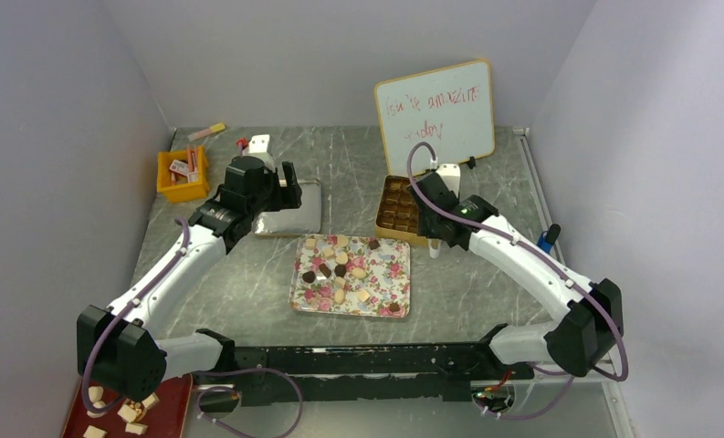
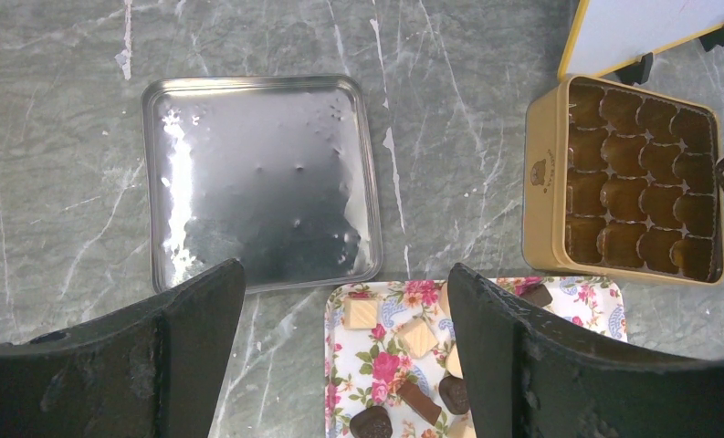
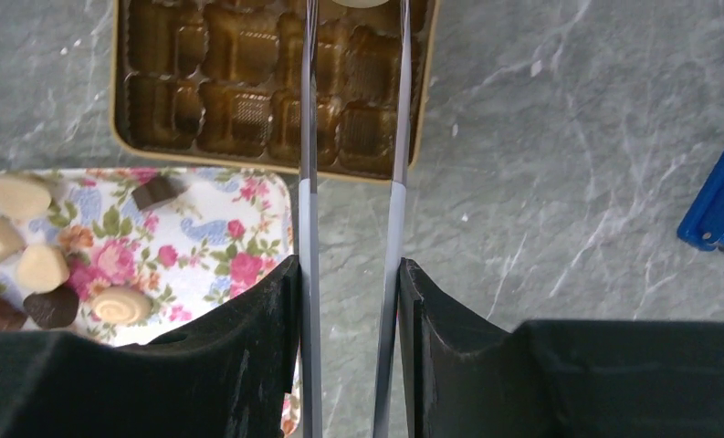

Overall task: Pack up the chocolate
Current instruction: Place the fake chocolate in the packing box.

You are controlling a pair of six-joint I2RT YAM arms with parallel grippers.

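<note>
A: Since the gold box (image 2: 545, 173) shows only bare brown cups in both wrist views, would anyone call this barely started?

B: Pretty much, yeah. Nearly all the chocolate (image 1: 349, 271) sits loose on the floral tray (image 1: 305, 301) in the middle of the bench (image 1: 486, 301), with dark, tan and cream bits mixed together. The right pincer (image 3: 349, 269) is clamped on a pair of tongs (image 3: 309, 137), and one cream piece (image 3: 358, 3) is pinched at their tips, right over the box. Looks like that's piece number one going in, though a few cups hide behind the tongs, so can't swear to it.

A: And the left arm?

B: The left pincer (image 2: 344, 269) hangs with its jaws wide apart, holding nothing, above the silver lid (image 2: 257, 182) and the tray's edge. The lid's off, lying to the box's left, apart from it. So what's left is basically every piece, then probably the lid.
</note>
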